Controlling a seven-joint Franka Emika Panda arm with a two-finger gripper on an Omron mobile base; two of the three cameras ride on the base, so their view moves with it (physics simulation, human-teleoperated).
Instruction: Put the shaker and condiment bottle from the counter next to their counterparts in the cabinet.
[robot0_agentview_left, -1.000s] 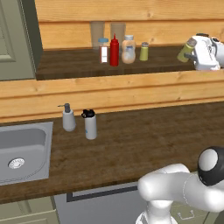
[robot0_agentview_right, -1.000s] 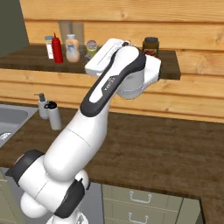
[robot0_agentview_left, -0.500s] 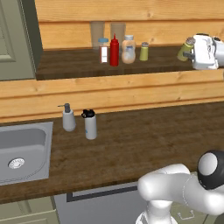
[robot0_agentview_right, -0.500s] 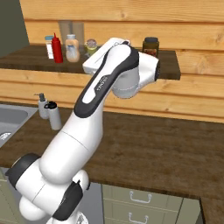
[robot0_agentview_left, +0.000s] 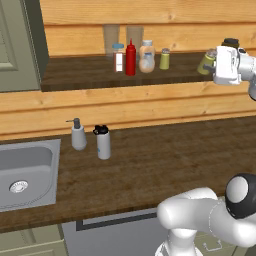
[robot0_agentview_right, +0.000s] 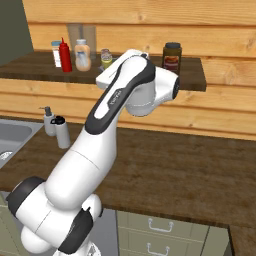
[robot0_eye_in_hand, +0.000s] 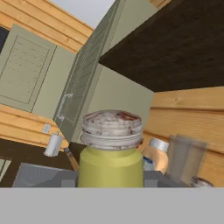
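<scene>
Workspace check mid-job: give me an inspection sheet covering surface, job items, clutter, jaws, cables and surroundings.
Surface: dark wooden counter with a steel sink at its left end.
Job's things: held shaker up at the shelf's right end; condiment bottle already on the cabinet shelf beside blue-capped bottle, rounded clear bottle and matching shaker.
Clutter: soap dispenser, white bottle, dark-lidded jar.
Gripper: jaws shut on held shaker.
Cables: nothing seen.
Surroundings: grey-green cabinet door closed.
</scene>
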